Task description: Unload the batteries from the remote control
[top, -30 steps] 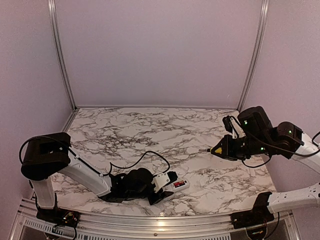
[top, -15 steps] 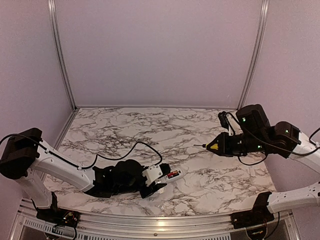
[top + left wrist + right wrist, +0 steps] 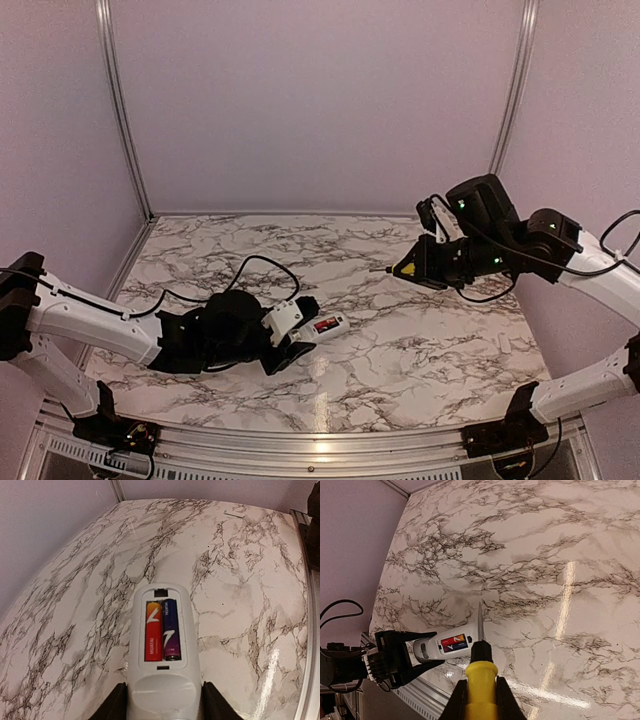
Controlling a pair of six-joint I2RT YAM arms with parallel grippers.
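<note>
My left gripper [image 3: 283,336] is shut on the near end of the white remote control [image 3: 321,327], held back side up above the marble table. In the left wrist view the remote control [image 3: 161,680] has its battery recess open, with two batteries [image 3: 162,630] side by side, one red and orange, one purple. My right gripper [image 3: 432,268] is shut on the yellow-handled screwdriver [image 3: 480,680], raised at the right. Its metal tip [image 3: 377,270] points left toward the remote, well apart from it. The remote control also shows in the right wrist view [image 3: 447,645], below the tip.
The marble table [image 3: 330,250] has pale purple walls behind and at both sides. A metal rail [image 3: 300,440] runs along its near edge. A black cable [image 3: 250,265] loops over the left arm.
My left gripper has lifted the remote and carried it left and farther from the near edge. My right gripper has moved left and up with the screwdriver.
</note>
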